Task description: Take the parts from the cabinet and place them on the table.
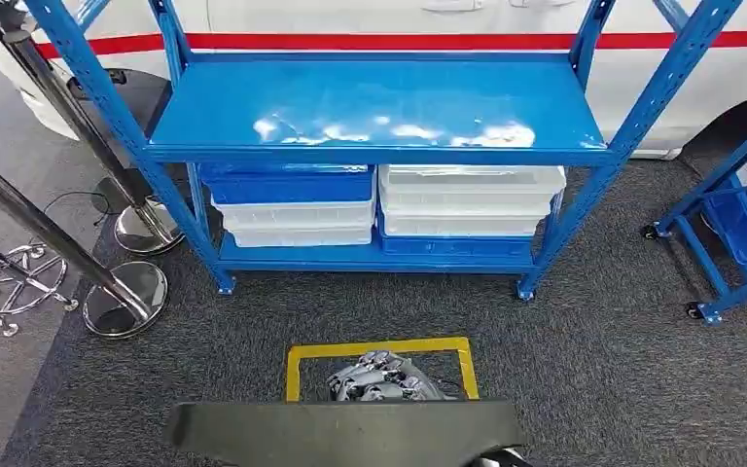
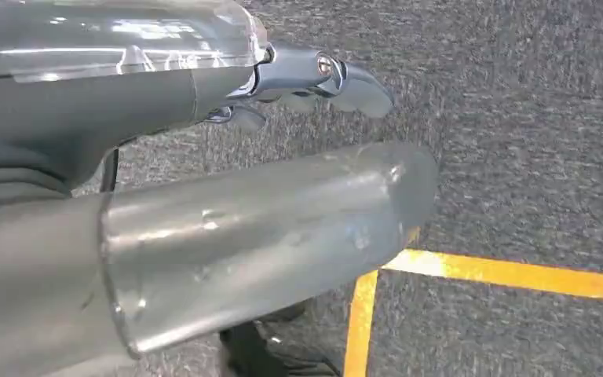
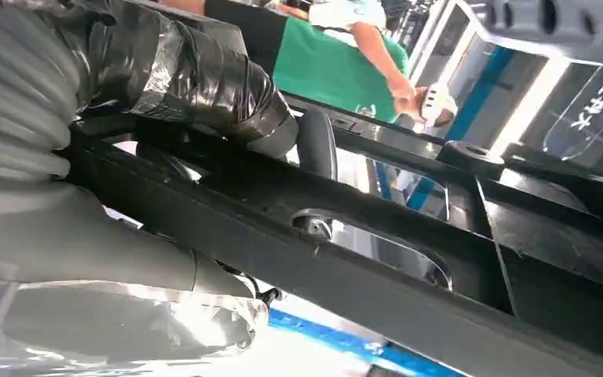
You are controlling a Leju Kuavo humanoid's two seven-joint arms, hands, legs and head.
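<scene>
Blue shelf rack (image 1: 374, 112): top shelf bare; lower shelf holds stacked blue and clear bins (image 1: 297, 199), (image 1: 467, 199). Parts inside indiscernible. Left hand (image 2: 204, 157) hangs over grey carpet (image 2: 518, 118) near yellow floor marking (image 2: 510, 273), fingers apart, holding nothing. Right hand (image 3: 110, 267): state cannot be told.

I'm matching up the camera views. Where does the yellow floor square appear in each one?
Head view: yellow square low centre, on the carpet before the blue rack.
Left wrist view: its corner beyond the left hand.
Right wrist view: not in it.
Shared landmark: the grey carpet.
</scene>
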